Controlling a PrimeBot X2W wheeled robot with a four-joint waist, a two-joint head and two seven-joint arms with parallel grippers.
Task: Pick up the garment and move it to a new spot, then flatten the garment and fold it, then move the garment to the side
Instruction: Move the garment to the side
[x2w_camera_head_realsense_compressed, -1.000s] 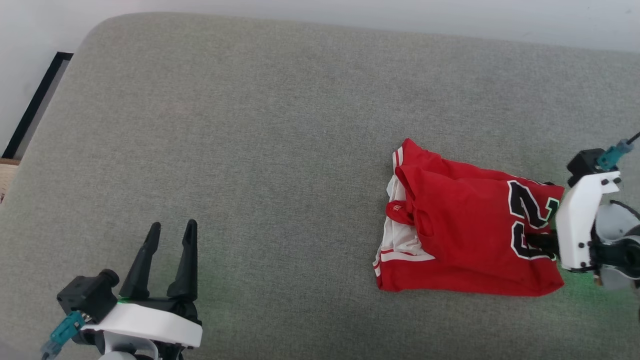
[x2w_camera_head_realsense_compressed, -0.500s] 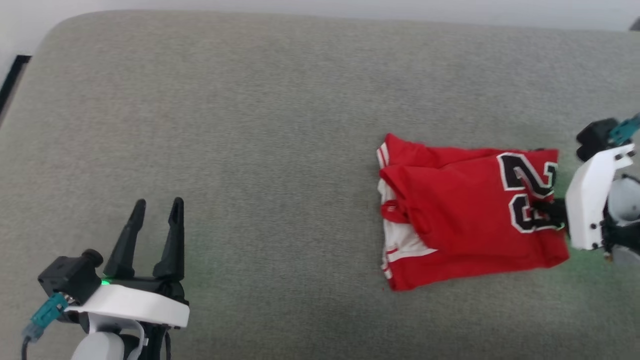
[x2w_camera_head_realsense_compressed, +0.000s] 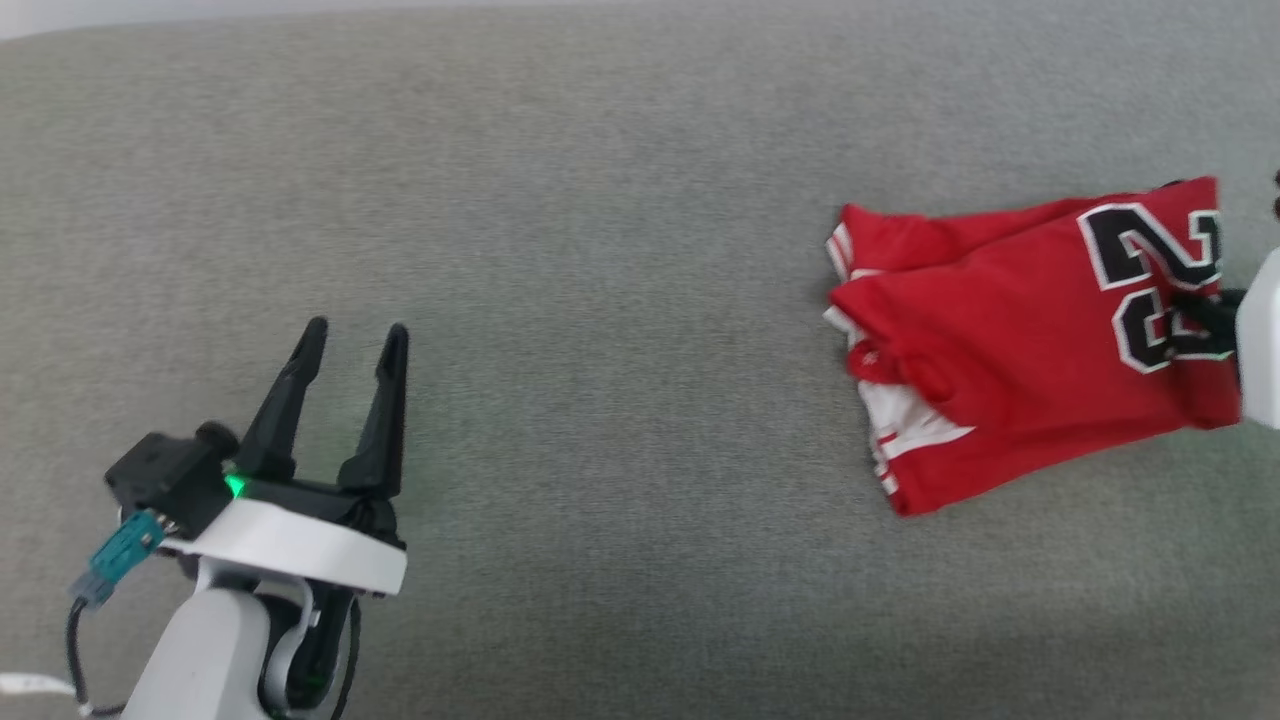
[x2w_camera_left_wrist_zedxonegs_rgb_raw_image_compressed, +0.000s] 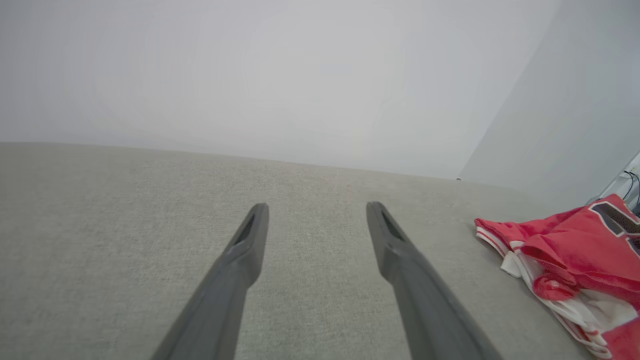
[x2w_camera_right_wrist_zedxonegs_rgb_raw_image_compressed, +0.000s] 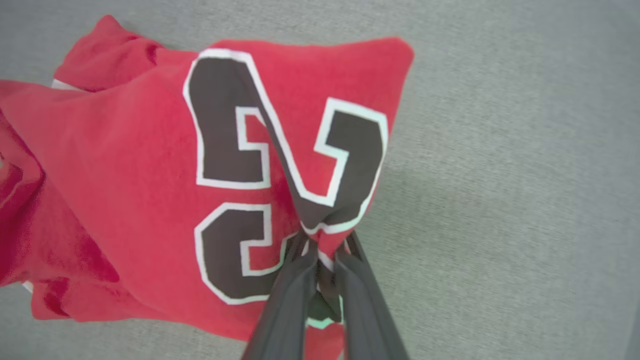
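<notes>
The garment (x2w_camera_head_realsense_compressed: 1010, 340), a folded red jersey with white sleeve trim and a black white-outlined "23", lies at the right of the grey cushion. My right gripper (x2w_camera_head_realsense_compressed: 1190, 325) at the right edge is shut on the garment's cloth by the number. In the right wrist view its two fingers (x2w_camera_right_wrist_zedxonegs_rgb_raw_image_compressed: 295, 295) pinch a bunched fold of the garment (x2w_camera_right_wrist_zedxonegs_rgb_raw_image_compressed: 125, 165), pulling creases toward them. My left gripper (x2w_camera_head_realsense_compressed: 350, 345) stands open over bare cushion at the lower left, far from the garment. The left wrist view has the left gripper (x2w_camera_left_wrist_zedxonegs_rgb_raw_image_compressed: 315, 210) spread wide, the garment (x2w_camera_left_wrist_zedxonegs_rgb_raw_image_compressed: 575, 255) off to its right.
The grey fabric cushion (x2w_camera_head_realsense_compressed: 600, 250) spans the head view. A pale wall (x2w_camera_left_wrist_zedxonegs_rgb_raw_image_compressed: 250, 75) rises behind the cushion in the left wrist view, with cables (x2w_camera_left_wrist_zedxonegs_rgb_raw_image_compressed: 631, 180) at the far right edge.
My right gripper has shut on the garment and dragged it right and away, its right end lifting. The head camera has shifted too. The left gripper has stayed open.
</notes>
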